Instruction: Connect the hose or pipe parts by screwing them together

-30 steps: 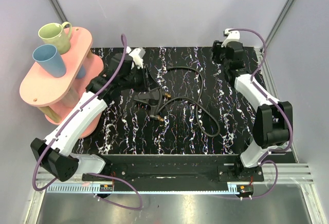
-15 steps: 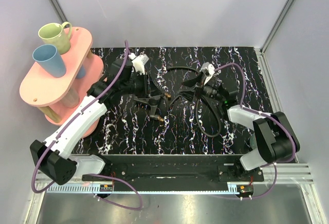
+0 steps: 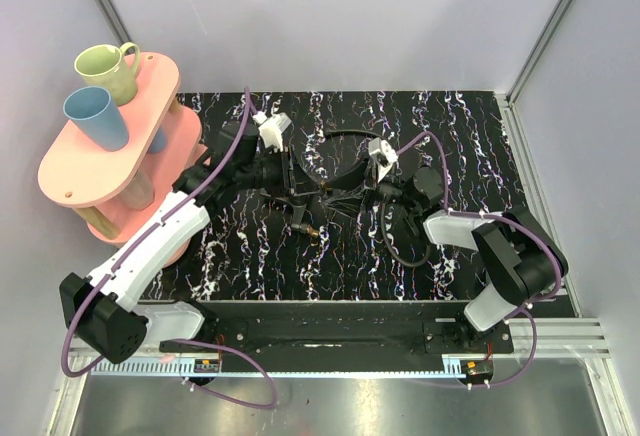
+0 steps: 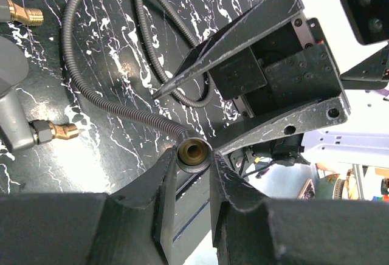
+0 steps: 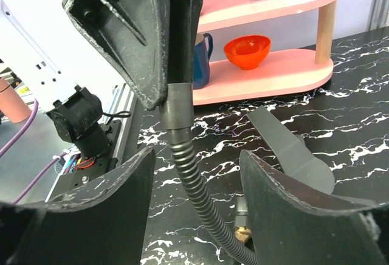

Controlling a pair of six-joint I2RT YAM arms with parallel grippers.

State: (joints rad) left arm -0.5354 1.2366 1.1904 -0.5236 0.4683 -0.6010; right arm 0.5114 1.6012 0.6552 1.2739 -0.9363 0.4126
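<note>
Right fingers (image 5: pixel 109 204) astride ribbed hose (image 4: pixel 121 114) (brass-tipped)

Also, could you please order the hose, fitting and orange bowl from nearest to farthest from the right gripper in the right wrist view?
1. Hose, inside the right gripper.
2. Fitting, lying just beyond, right.
3. Orange bowl, on the shelf, farthest back.

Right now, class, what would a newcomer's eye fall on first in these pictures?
The black hose, its brass-lined end pinched in the left fingers at centre, with the right fingers open astride it. Nearby lies the grey forked fitting, and a pink shelf with cups stands at the left.
</note>
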